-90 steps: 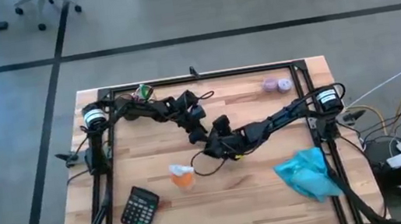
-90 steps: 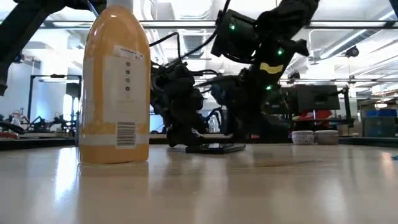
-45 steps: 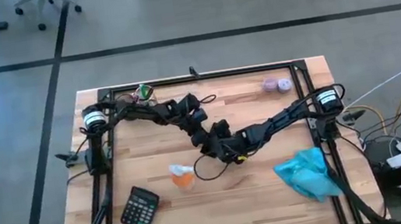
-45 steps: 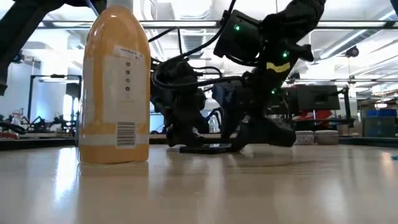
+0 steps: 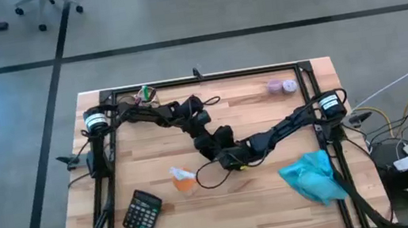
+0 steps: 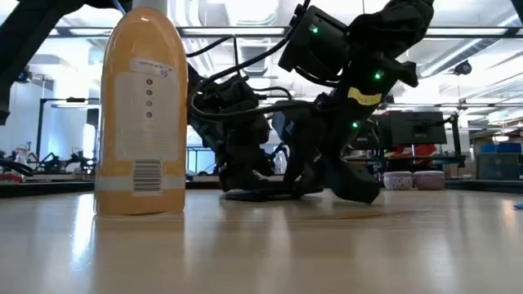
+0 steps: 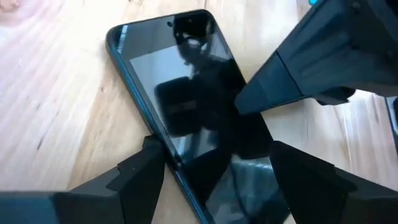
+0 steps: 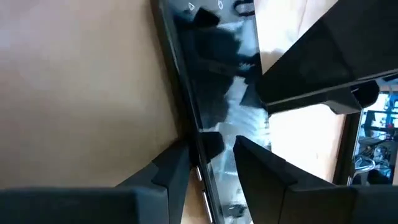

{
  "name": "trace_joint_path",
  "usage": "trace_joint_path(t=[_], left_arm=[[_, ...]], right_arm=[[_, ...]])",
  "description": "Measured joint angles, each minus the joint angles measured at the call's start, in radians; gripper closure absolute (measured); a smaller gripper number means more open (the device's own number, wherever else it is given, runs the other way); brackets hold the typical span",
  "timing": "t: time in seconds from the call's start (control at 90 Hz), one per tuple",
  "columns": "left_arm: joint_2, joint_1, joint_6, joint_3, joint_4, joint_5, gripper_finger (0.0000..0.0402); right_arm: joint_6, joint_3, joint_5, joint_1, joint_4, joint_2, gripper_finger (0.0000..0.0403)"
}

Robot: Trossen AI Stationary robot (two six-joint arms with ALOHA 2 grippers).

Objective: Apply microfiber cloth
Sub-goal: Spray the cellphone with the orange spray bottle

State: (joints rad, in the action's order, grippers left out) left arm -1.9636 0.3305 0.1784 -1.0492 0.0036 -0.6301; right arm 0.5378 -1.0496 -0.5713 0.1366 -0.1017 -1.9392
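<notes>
A black phone point(image 7: 186, 106) lies on the wooden table at its middle, between my two grippers. My left gripper point(image 7: 214, 171) stands over one end of it, shut on it. My right gripper point(image 8: 211, 165) comes from the other side and is shut on the phone's two long sides point(image 8: 202, 134); one of its fingers point(image 7: 292, 78) shows in the left wrist view. In the high view both arms point(image 5: 225, 147) hide the phone. The turquoise microfiber cloth point(image 5: 313, 178) lies crumpled near the table's right near corner, and no gripper touches it. My left gripper has the phone's two long sides between its fingers point(image 7: 140, 174) near one end point(image 7: 163, 149), coming from above and lying across the phone. The phone lies on the table. My right gripper pinches the phone's two long sides point(image 8: 208, 155). One finger point(image 8: 261, 165) is at one long side and the other point(image 8: 171, 168) is at the opposite one. It comes in low, slanting from the table's right.
An orange bottle with a white top point(image 5: 184, 179) stands just left of the grippers, with a cable loop point(image 5: 209, 179) beside it. A black calculator point(image 5: 142, 212) lies at the near left. A small purple object point(image 5: 282, 85) sits at the far right.
My right gripper has gone down and toward the near edge, onto the phone. My left gripper has shifted a little toward the right and near edges. The orange bottle has slid slightly and turned a little.
</notes>
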Motion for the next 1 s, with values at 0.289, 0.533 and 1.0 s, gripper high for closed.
trace_joint_path(t=[0.289, 0.533, 1.0], left_arm=[[0.001, 0.001, -0.079, -0.001, -0.022, 0.013, 0.0132], [0.002, 0.011, -0.118, -0.001, -0.044, -0.020, 0.0132], [0.226, 0.015, -0.379, 0.007, -0.344, -0.033, 0.0188]], right_arm=[[-0.022, 0.000, -0.046, 0.015, 0.018, 0.015, 0.0281], [-0.017, 0.001, 0.033, -0.018, 0.016, 0.031, 0.0309], [0.012, -0.048, 0.016, -0.023, -0.035, 0.050, 0.0380]])
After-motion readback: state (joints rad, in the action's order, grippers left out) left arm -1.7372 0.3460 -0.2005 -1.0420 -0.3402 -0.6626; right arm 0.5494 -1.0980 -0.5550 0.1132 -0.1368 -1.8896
